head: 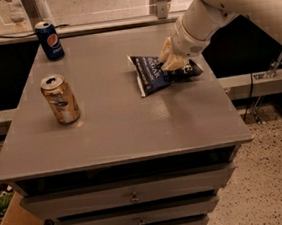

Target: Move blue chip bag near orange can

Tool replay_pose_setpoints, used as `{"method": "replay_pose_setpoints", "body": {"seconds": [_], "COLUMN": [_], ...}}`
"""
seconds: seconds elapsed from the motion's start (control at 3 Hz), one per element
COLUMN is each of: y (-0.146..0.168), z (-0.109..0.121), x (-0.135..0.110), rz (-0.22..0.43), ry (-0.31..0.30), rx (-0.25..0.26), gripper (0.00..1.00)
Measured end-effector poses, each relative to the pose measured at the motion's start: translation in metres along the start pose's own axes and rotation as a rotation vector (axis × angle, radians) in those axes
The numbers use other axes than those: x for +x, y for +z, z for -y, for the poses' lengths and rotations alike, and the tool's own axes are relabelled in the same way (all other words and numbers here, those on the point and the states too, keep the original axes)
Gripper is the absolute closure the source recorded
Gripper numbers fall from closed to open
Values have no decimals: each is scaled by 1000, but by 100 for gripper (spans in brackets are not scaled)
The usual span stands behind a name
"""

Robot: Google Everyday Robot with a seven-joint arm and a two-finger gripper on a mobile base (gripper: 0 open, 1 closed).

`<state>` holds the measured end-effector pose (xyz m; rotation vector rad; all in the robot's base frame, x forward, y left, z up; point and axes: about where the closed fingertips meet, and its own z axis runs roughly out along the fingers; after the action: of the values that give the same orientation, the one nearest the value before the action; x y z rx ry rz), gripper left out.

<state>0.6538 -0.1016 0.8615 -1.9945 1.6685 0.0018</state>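
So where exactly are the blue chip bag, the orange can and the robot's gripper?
blue chip bag (149, 76): camera view, its lettered left half.
orange can (62, 102): camera view, middle of its side wall.
gripper (171, 60): camera view, pale tip of the arm, down on the bag's right half.
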Motion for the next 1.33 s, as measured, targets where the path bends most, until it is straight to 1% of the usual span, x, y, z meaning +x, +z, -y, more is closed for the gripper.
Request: {"method": "replay_pose_setpoints", "body": {"seconds": [0.33,0.67,1.0,1.33], "y": [-2,-30,-75,-106], "z": [-18,-23,-24,-41], "x": [-6,-25,-54,-86], "rz": [18,74,159,241], "ry": [-6,-35,-92,-154], "rx": [-31,-30,-7,-16], "gripper": [100,100,100,100]}}
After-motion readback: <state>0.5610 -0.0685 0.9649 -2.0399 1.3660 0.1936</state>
